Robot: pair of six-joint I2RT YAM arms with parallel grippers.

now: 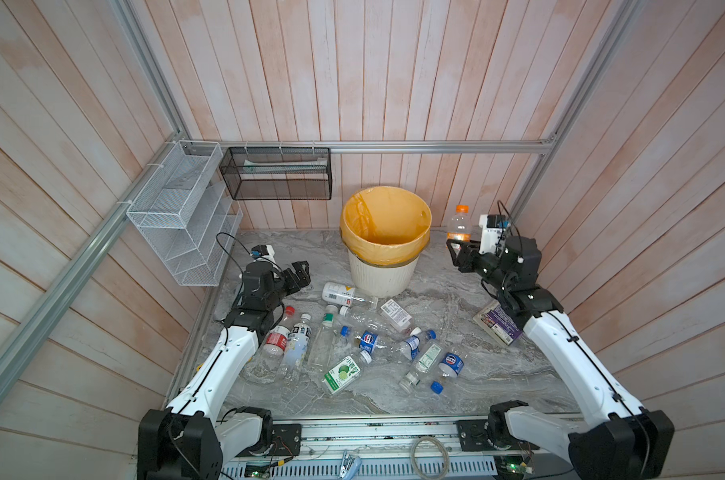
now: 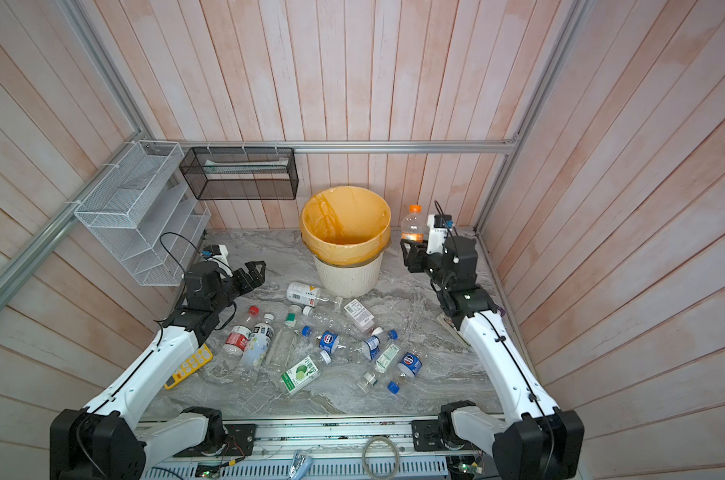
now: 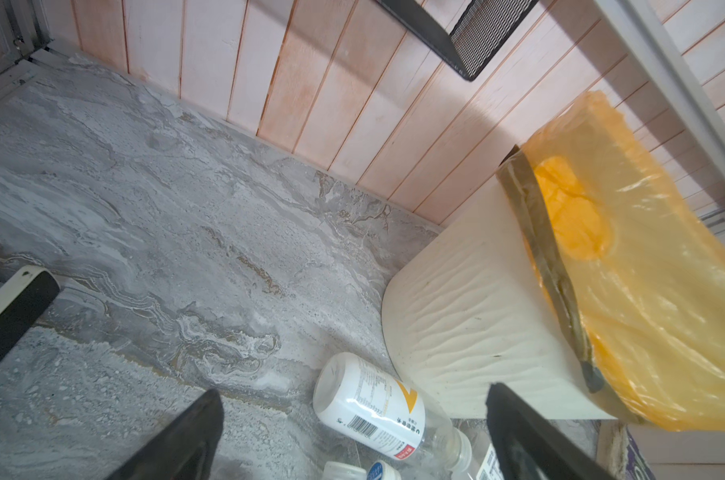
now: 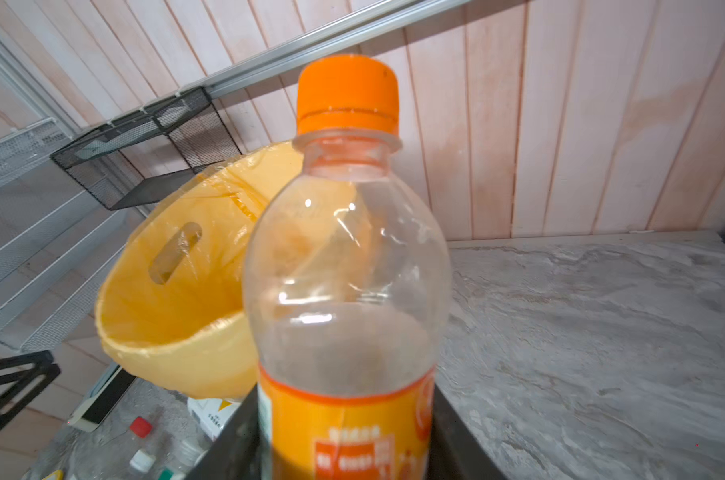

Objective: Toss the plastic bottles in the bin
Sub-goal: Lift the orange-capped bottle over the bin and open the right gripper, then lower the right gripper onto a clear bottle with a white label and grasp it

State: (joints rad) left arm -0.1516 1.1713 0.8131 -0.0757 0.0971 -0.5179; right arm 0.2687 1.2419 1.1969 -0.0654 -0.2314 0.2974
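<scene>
The clear orange-capped bottle (image 1: 459, 224) (image 2: 413, 226) (image 4: 348, 270) stands upright just right of the bin (image 1: 379, 278) (image 2: 348, 278) (image 4: 169, 307). My right gripper (image 1: 456, 247) (image 2: 410, 249) (image 4: 346, 415) is shut on its orange label. Several other plastic bottles (image 1: 369, 340) (image 2: 331, 345) lie scattered on the marble top in front of the bin. One white-labelled bottle (image 1: 340, 293) (image 3: 369, 399) lies against the bin's base. My left gripper (image 1: 300, 274) (image 2: 257, 272) (image 3: 354, 395) hangs open and holds nothing, left of the bin and a little above that bottle.
A purple book (image 1: 498, 324) lies under my right arm. A yellow calculator (image 2: 188, 365) lies by my left arm. A black wire basket (image 1: 277, 174) and a white wire rack (image 1: 182, 216) hang on the back-left walls. Wooden walls close in three sides.
</scene>
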